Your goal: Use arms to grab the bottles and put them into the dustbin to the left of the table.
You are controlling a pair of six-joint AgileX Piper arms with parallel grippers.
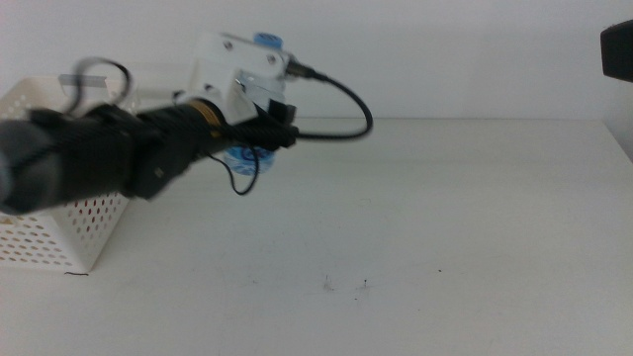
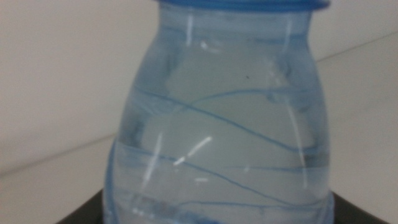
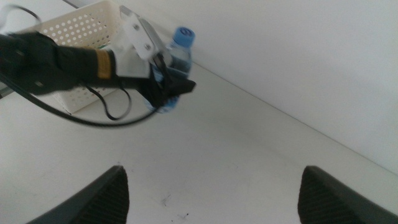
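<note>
"One water bottle (image 1: 247, 156), left gripper (image 1: 265, 133) clamped on it, just right of the dustbin (image 1: 49, 227)."
"Risk?"
"Smooth plastic could slip, dropping short onto the table (image 1: 445, 227). Right gripper (image 3: 211, 193) waits, jaws apart."

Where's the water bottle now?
Middle view, left side: the water bottle is gripped in the left tool, just right of the basket.

The white table (image 1: 445, 227) carries the perforated white dustbin (image 1: 49, 232) at its left edge.
</note>
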